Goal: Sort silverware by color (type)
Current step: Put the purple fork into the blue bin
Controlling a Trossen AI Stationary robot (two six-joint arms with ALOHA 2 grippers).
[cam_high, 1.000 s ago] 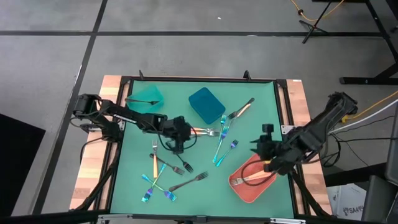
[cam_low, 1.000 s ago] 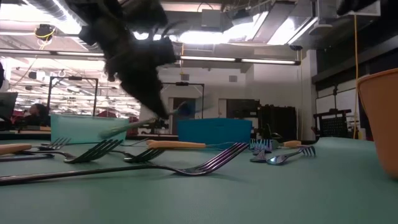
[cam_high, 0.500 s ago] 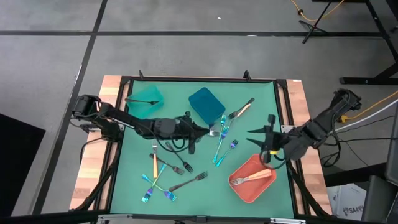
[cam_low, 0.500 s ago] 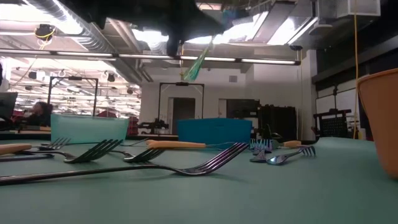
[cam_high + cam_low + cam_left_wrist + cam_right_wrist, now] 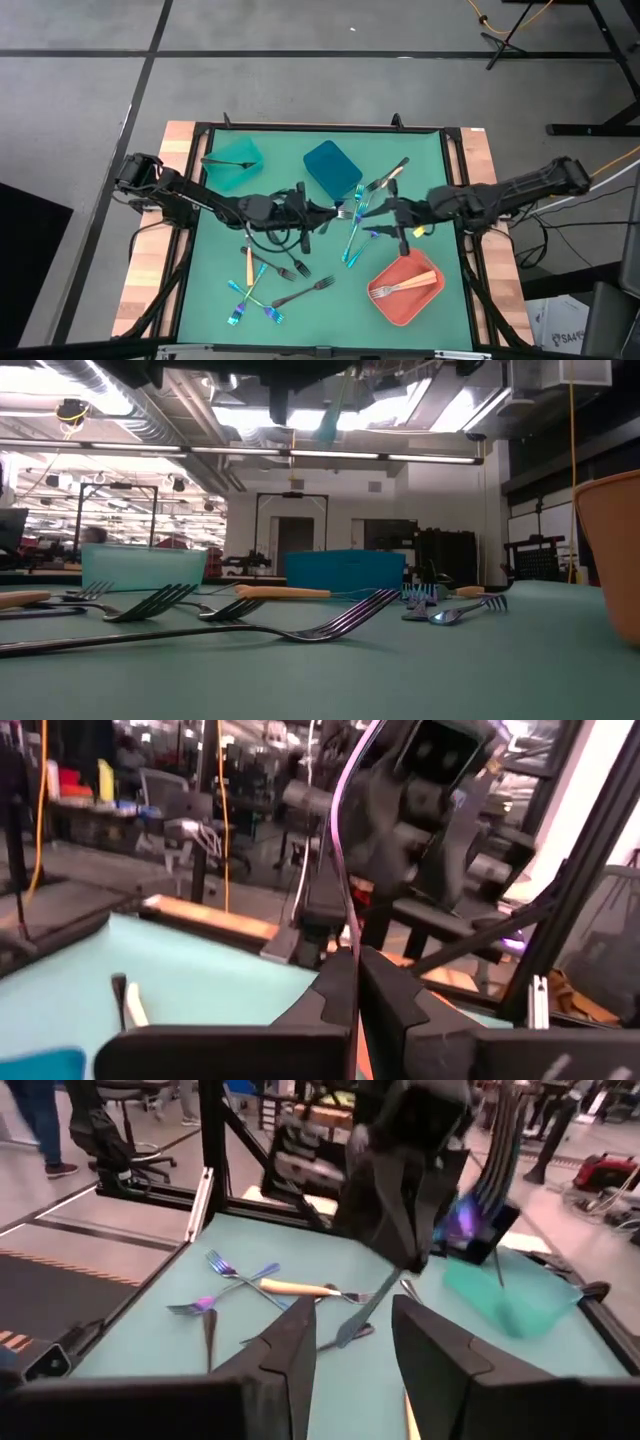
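Note:
My left gripper (image 5: 325,212) reaches level toward the table's right over the green mat's middle, shut on a blue-teal fork (image 5: 362,1312), which also shows high up in the low view (image 5: 330,415). My right gripper (image 5: 388,210) faces it from the right, open, its fingers (image 5: 290,1360) a short way from the fork's free end and touching nothing. Several other forks (image 5: 270,270) lie flat on the mat. A black fork (image 5: 228,162) lies in the teal bin (image 5: 245,150). A gold-handled fork (image 5: 405,285) lies in the coral-red bin (image 5: 385,305). My left gripper pinches one end of the fork's thin shaft (image 5: 347,925) between its two fingers. The fingers lie level, pointing toward the table's right, and the fork runs on past the fingertips. It slants down at its free end (image 5: 345,1335), lifted clear of the mat.
The blue bin (image 5: 332,167) stands just beyond the two grippers toward the far edge. Blue-teal forks (image 5: 355,235) and a gold-handled fork (image 5: 385,178) lie under and beside the grippers. Wooden strips (image 5: 480,170) border the mat on both sides.
My left gripper has risen and tipped from pointing down to level, going toward the table's right and lifting the blue-teal fork clear of the mat. My right gripper has swung from above the coral-red bin toward the table's middle, staying open.

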